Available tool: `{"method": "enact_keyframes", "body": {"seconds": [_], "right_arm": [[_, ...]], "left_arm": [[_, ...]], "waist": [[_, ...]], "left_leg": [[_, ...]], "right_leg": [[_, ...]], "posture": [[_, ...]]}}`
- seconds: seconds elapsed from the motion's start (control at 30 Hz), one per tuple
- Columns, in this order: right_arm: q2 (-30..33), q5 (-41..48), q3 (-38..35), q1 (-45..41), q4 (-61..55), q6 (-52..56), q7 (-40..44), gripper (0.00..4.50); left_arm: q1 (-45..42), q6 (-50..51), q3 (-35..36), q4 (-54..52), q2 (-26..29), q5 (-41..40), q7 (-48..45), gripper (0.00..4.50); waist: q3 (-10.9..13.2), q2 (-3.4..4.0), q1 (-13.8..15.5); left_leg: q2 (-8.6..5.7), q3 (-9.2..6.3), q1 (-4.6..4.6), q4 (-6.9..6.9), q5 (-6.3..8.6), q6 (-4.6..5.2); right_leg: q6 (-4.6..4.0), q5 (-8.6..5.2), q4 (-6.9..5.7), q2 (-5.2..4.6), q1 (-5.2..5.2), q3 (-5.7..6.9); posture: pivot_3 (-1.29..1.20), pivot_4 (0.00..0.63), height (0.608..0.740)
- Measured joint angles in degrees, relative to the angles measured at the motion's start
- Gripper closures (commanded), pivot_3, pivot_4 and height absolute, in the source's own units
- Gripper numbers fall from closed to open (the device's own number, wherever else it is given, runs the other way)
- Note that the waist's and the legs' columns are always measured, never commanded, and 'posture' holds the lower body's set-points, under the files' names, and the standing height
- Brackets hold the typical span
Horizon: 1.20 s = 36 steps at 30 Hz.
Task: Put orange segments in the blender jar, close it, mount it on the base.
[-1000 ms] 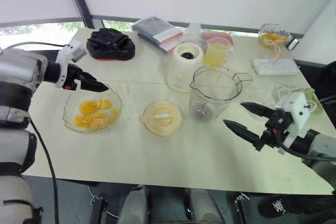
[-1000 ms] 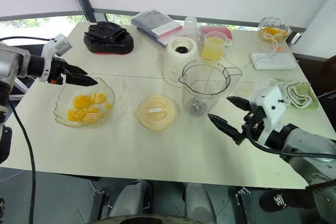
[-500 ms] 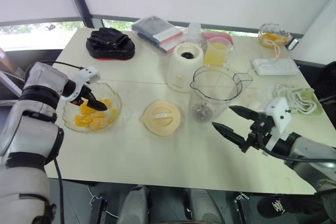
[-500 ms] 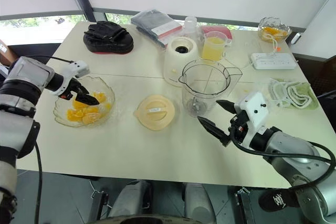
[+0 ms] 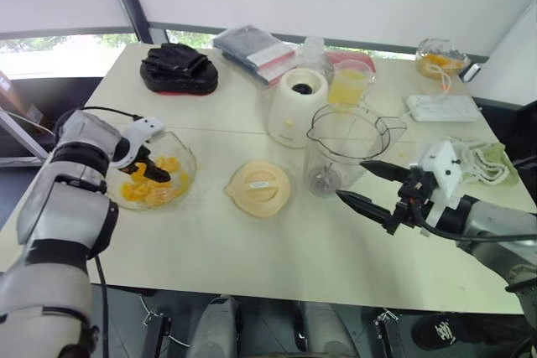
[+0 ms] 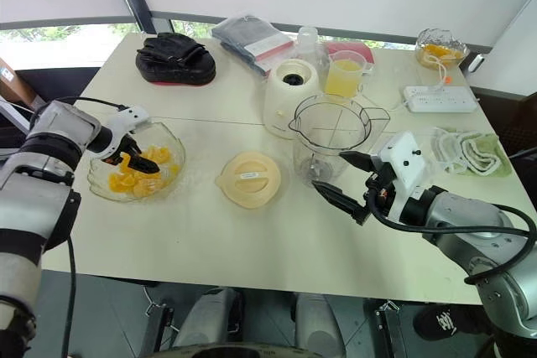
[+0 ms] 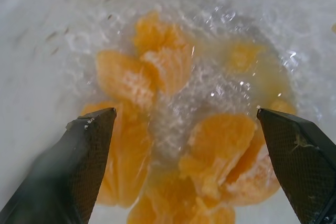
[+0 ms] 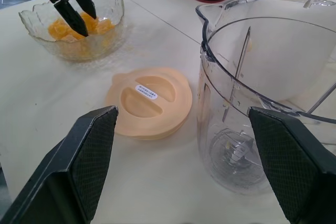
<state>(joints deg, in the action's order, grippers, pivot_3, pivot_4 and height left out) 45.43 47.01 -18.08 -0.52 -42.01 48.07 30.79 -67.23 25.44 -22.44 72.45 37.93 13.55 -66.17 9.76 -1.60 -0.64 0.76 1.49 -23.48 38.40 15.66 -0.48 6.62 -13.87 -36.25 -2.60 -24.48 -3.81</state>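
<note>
A glass bowl (image 5: 190, 173) of orange segments (image 7: 215, 150) sits at the table's left. My left gripper (image 5: 149, 172) is down inside it, open, its fingers (image 8: 73, 6) straddling the segments and holding nothing. The empty clear blender jar (image 5: 334, 165) stands upright in the middle, with the cream blender base (image 5: 295, 111) behind it. To the jar's left the pale orange lid (image 5: 258, 188) lies flat on the table. My right gripper (image 5: 351, 179) hovers open just right of the jar's lower half, pointing at it, with nothing between its fingers.
A black glove (image 5: 178, 67) and packets (image 5: 252, 44) lie at the back left. A cup of juice (image 5: 348, 84), a second glass bowl (image 5: 440, 56), a power strip (image 5: 442, 106) and a cloth (image 5: 478, 157) stand at the back right.
My left gripper has come down from above the bowl's far rim into the segments. My right gripper has moved left, closer to the jar.
</note>
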Motion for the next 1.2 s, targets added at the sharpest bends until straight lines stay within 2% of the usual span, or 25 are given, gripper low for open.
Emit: {"method": "enact_keyframes", "body": {"seconds": [0.27,0.57,0.77,0.87,1.1,1.13,1.2], "right_arm": [[0.78,0.71,-1.31,1.13,-0.12,0.38,-0.02,0.35],[1.90,7.24,-13.96,13.60,-6.65,2.10,0.44,0.35],[1.78,10.75,-16.55,16.54,-9.57,1.53,-0.63,0.35],[1.21,11.80,-16.59,16.52,-10.16,0.03,-1.24,0.28],[1.01,12.03,-15.82,16.10,-10.51,-2.34,-2.19,0.28],[0.88,12.46,-15.78,15.68,-10.51,-2.76,-2.36,0.28],[0.77,13.60,-15.70,15.15,-10.51,-3.54,-2.72,0.28]], "left_arm": [[0.01,0.76,2.20,1.65,-2.91,0.22,4.92,0.00],[0.12,1.93,4.13,2.40,-4.44,0.41,9.87,0.00],[0.12,3.10,5.79,2.89,-5.31,0.27,11.22,0.00],[0.12,4.46,6.58,2.97,-5.61,0.07,11.89,0.84],[0.12,6.40,8.96,3.03,-6.05,-0.31,15.72,4.21],[0.12,6.59,9.41,3.03,-6.09,-0.34,16.16,4.46],[0.13,6.68,9.92,3.01,-6.14,-0.38,16.44,4.46]], "waist": [[0.00,-0.01,0.00],[-0.03,-0.06,0.06],[-0.04,-0.08,-0.14],[-0.04,-0.09,-0.07],[-0.04,-0.10,-0.01],[-0.04,-0.10,-0.01],[-0.05,-0.10,-0.01]], "left_leg": [[-0.01,-0.01,0.01,0.01,0.00,0.00],[-0.01,-0.09,0.02,0.02,0.00,0.00],[0.05,-0.09,0.03,0.30,0.00,0.00],[0.05,-0.09,0.01,0.45,0.01,0.00],[0.05,-0.10,-0.01,0.58,0.01,0.01],[0.05,-0.10,-0.01,0.58,0.01,0.01],[0.05,-0.09,-0.01,0.58,0.01,0.01]], "right_leg": [[0.01,0.01,-0.01,0.00,0.00,0.00],[0.03,0.02,-0.06,0.00,0.02,0.02],[0.03,0.02,-0.16,0.04,0.06,0.01],[0.03,0.02,-0.17,0.04,0.13,0.01],[0.06,0.04,-0.17,0.00,0.18,0.00],[0.07,0.04,-0.17,0.00,0.18,0.00],[0.07,0.05,-0.18,0.01,0.18,0.00]], "posture": [[0.00,0.150,0.740],[0.00,0.150,0.740],[0.00,0.150,0.740],[0.00,0.150,0.740],[0.00,0.150,0.740],[0.00,0.150,0.740],[0.00,0.150,0.740]]}}
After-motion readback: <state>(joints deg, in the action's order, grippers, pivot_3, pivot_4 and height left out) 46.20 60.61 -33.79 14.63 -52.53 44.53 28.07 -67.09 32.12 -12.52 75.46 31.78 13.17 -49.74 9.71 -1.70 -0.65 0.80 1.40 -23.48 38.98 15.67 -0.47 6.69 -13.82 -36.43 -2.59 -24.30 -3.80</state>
